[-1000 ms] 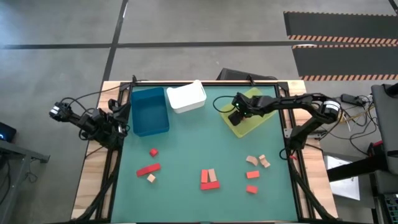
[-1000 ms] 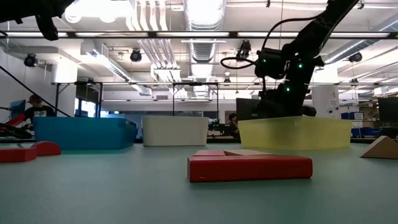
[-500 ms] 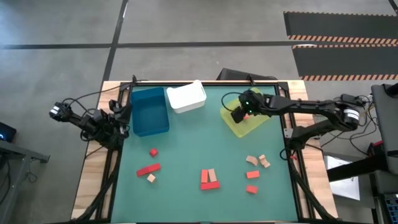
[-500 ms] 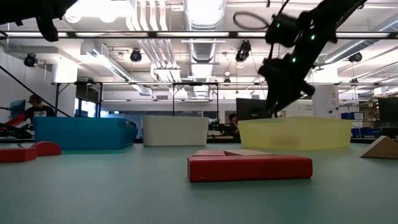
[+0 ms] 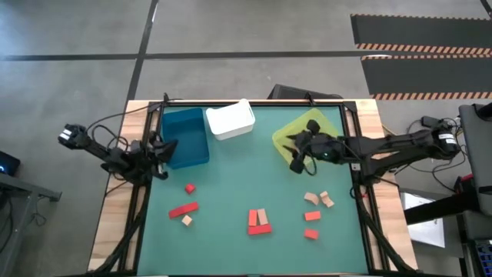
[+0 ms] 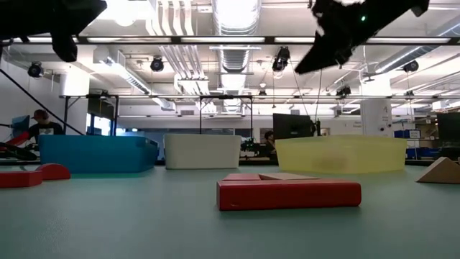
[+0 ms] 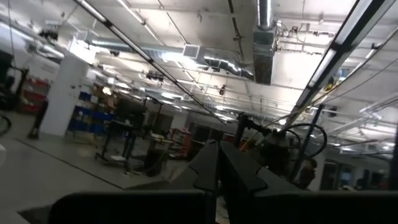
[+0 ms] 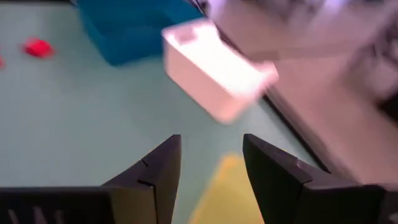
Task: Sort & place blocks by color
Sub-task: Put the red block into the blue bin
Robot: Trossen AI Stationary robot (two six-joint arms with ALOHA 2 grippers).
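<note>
Several blocks (image 5: 259, 221) lie well apart from the empty right gripper (image 5: 295, 156).

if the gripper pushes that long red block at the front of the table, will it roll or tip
The long red block lies flat on a long face with squared edges, so it would probably slide or pivot, not roll. It sits low, so tipping seems unlikely. A tan block seems to touch it, so that would likely shift too.
</note>
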